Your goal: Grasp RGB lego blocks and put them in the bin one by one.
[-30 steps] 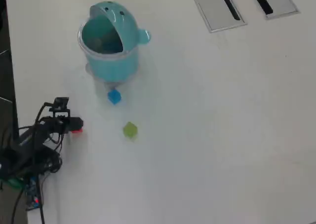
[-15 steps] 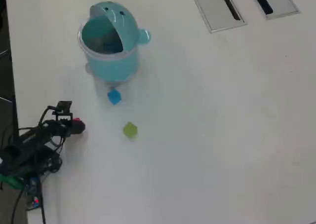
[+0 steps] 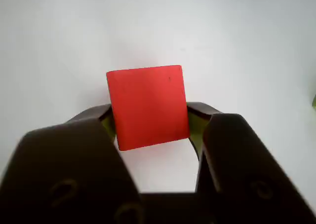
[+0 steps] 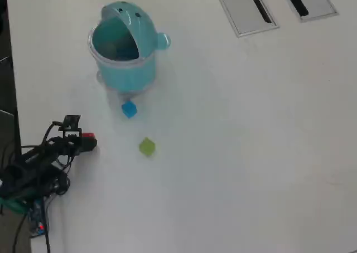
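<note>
The red block (image 3: 147, 106) sits clamped between the two dark jaws of the gripper (image 4: 88, 141), seemingly lifted slightly since a moment ago. Blue block (image 4: 129, 109) lies just below the bin (image 4: 125, 47); the yellow-green block (image 4: 146, 146) sits nearby.

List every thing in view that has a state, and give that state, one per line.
tool: shut on the red block.
red block: held between the jaws, not yet in the bin.
blue block: loose on the table, just in front of the bin.
yellow-green block: loose on the table, untouched.
bin: upright, lid flipped open.
</note>
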{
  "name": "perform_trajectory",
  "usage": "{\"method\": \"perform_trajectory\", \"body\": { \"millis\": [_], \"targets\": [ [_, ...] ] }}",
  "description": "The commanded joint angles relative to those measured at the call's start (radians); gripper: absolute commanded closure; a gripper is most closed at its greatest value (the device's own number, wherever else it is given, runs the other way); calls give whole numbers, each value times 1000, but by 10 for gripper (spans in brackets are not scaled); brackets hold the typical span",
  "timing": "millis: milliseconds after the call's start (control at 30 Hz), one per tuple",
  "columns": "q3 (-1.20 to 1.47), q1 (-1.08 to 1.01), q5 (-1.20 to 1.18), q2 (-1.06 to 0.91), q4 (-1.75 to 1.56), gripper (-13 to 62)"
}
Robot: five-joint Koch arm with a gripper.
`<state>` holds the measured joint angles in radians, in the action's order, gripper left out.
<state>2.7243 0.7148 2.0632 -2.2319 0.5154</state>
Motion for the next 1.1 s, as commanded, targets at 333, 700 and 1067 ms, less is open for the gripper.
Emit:
{"method": "perform_trajectory", "body": {
  "millis": [333,700,1067],
  "targets": [
    [-170,141,-224,-94,-189,344],
    [-299,186,-592,-109,-359,346],
    [-586,245,-712,-48,-391,346]
  ]
}}
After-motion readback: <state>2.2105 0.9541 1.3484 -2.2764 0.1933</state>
